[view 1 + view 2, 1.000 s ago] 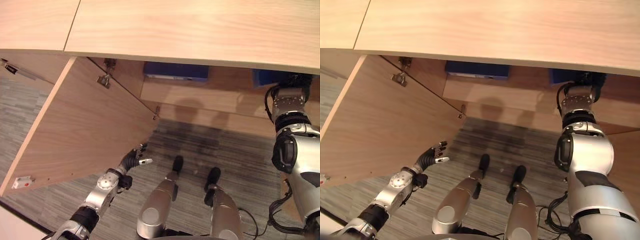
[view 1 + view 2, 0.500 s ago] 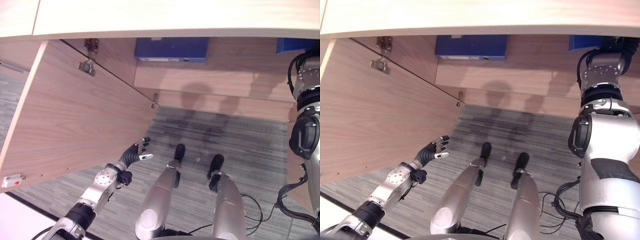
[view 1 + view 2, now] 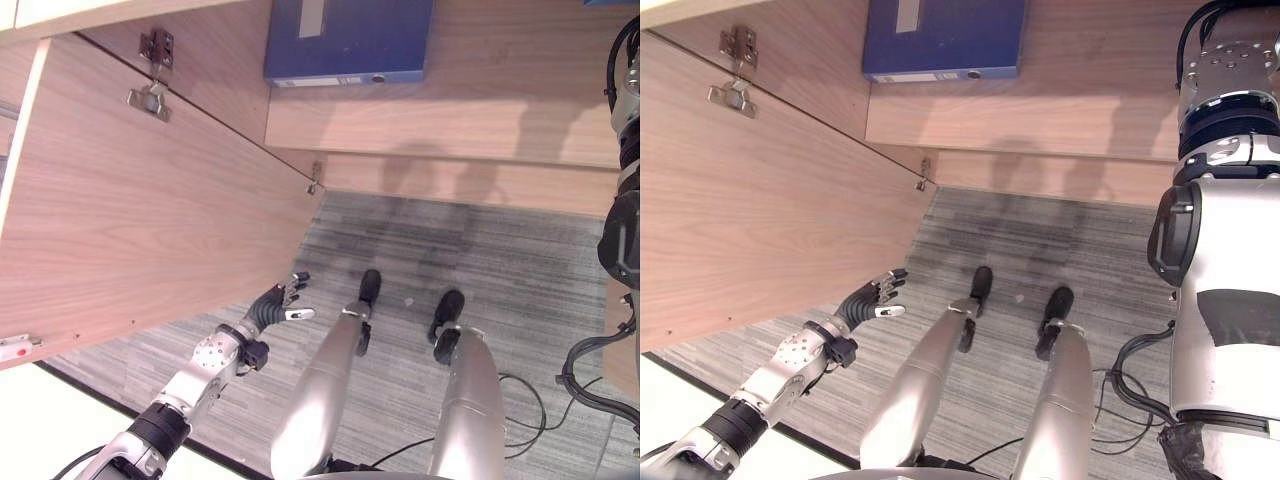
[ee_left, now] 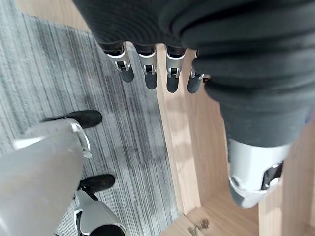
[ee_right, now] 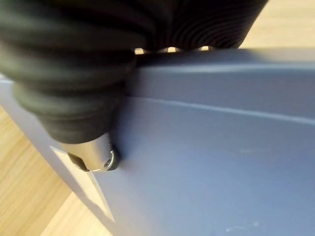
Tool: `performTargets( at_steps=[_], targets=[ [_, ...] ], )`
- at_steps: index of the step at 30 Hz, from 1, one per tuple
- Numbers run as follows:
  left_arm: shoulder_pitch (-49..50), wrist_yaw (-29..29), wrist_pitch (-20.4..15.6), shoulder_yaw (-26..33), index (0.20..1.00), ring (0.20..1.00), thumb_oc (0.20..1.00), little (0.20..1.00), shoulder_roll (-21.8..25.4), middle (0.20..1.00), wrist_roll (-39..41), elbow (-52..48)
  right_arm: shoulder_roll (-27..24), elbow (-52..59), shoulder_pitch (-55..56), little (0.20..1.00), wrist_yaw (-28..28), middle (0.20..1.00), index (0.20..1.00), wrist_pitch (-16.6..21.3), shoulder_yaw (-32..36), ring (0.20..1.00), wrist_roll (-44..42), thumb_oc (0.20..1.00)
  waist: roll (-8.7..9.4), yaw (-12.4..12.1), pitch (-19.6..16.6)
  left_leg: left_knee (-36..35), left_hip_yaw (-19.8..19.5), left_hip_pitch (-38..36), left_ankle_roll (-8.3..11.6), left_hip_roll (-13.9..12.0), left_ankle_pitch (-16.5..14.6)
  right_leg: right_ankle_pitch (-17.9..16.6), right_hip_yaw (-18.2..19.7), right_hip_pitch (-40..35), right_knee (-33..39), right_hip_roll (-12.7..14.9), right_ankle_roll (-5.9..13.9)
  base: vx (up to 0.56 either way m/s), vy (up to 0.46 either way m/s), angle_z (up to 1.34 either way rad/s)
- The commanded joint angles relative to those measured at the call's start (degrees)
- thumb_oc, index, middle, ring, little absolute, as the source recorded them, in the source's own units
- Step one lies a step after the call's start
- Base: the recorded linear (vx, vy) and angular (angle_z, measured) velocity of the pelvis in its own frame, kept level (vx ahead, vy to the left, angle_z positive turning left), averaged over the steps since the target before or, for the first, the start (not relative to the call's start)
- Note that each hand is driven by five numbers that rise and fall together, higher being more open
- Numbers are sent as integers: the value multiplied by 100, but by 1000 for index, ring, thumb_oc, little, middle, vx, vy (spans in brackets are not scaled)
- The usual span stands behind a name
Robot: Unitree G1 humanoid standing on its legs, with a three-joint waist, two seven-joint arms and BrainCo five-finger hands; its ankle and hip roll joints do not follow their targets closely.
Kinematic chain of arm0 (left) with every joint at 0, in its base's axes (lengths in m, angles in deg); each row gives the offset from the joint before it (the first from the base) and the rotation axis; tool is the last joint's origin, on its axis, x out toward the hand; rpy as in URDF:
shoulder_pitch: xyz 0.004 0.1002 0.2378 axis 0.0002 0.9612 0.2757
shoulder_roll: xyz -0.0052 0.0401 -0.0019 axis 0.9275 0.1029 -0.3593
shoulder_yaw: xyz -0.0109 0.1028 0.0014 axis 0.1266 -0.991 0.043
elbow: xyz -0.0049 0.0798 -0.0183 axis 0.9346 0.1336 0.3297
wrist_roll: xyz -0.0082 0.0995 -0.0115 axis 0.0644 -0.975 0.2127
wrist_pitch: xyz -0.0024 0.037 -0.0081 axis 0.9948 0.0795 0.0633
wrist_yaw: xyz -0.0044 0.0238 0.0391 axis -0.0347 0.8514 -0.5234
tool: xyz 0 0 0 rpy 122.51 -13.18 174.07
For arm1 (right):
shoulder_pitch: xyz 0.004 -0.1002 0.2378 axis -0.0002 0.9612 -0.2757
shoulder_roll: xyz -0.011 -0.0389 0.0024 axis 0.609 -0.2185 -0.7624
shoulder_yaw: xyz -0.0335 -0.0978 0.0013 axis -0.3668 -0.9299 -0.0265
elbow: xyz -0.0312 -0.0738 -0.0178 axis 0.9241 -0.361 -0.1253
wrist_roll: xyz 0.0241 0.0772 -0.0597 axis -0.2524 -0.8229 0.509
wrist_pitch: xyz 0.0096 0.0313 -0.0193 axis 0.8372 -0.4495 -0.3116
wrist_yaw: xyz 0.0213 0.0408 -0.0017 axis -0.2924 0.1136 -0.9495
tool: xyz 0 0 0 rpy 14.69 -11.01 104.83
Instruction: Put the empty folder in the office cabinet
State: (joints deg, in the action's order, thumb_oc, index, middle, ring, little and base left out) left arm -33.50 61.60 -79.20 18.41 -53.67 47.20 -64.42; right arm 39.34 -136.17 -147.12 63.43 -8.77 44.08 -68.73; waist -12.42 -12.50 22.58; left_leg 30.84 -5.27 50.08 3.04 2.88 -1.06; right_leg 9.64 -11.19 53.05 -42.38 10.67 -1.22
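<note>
Left eye view had the cabinet door [image 3: 140, 200] swung wide at the left, its hinges [image 3: 150, 95] bare at the top edge, and the left hand [image 3: 278, 303] hanging just off the door's lower corner above the grey carpet [image 3: 480, 260]. In its own wrist view the fingers [image 4: 147, 73] were straight and relaxed, gripping nothing and apart from the wood. Further right, a blue folder [image 3: 345, 40] already lay flat on the cabinet shelf [image 3: 480, 110]. At the far right the right arm reached up into the cabinet. The right wrist view showed the right hand [image 5: 96, 155] with its thumb pressed on the face of a second blue folder [image 5: 221, 157], the dark fingertips hooked over that folder's top edge, so it was grasping it.

To my eye the step in hand was the placing itself: the carried folder seemed to be at or inside the cabinet opening, though whether it rested on the shelf could not be told. The next move would call for setting it down flat, then loosening the thumb and drawing the hand clear without dragging the folder out.
</note>
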Motion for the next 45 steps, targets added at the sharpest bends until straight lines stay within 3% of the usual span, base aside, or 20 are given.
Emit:
performTargets(
  at_steps=[1, 15, 27, 36, 37, 45],
  targets=[
    [2, 109, -219, -142, 1000, 1000, 1000, 1000, 346, 1000, 200, -109, -161, 377, 87, 200, -209, 200, 200, -1, -234, 200, 365, 200, 165, -125, -379, 524, 65, -160, -66, -113, -1135, 1129, 260, -239, -550, -4, 623, -8, 3, -4],
    [-78, 337, -320, 175, 1000, 1000, 1000, 1000, 720, 1000, 440, -611, 180, 402, 611, 200, -255, 200, 200, -11, 18, 200, 247, 200, 220, -34, -185, 1497, 21, 864, -137, -36, -1463, 1373, 339, 618, -1261, -21, 487, -2, -3, 0],
    [146, 291, -340, 415, 1000, 1000, 1000, 1000, 979, 1000, 540, -885, 111, 253, 459, 200, -301, 200, 200, -70, -141, 200, 397, 200, 207, -85, -293, 1492, 26, 1138, -151, -23, -1441, 1378, 330, 865, -1318, -65, 466, -4, -3, 2],
    [291, 224, -339, 408, 1000, 1000, 1000, 1000, 1239, 1000, 540, -998, -337, 131, -219, 200, -141, 200, 200, -205, -719, 200, 628, 200, 224, -166, -451, 1195, 28, 1064, -156, 5, -1350, 1361, 300, 823, -1189, -6, 522, 9, -11, 2],
    [307, 231, -341, 417, 1000, 1000, 1000, 1000, 1279, 1000, 547, -1011, -439, 85, -341, 1000, -86, 1000, 1000, -262, -877, 1000, 735, 1000, 230, -181, -488, 1128, 13, 1040, -151, 10, -1328, 1355, 298, 804, -1164, 10, 536, 0, 0, 0],
    [392, 264, -325, 417, 1000, 1000, 1000, 1000, 1345, 1000, 549, -974, -476, -28, -606, 1000, -35, 1000, 1000, -462, -1190, 1000, 910, 1000, 231, -204, -550, 931, 10, 969, -162, 13, -1258, 1315, 289, 765, -1074, 30, 574, 0, 0, 0]
  ],
)
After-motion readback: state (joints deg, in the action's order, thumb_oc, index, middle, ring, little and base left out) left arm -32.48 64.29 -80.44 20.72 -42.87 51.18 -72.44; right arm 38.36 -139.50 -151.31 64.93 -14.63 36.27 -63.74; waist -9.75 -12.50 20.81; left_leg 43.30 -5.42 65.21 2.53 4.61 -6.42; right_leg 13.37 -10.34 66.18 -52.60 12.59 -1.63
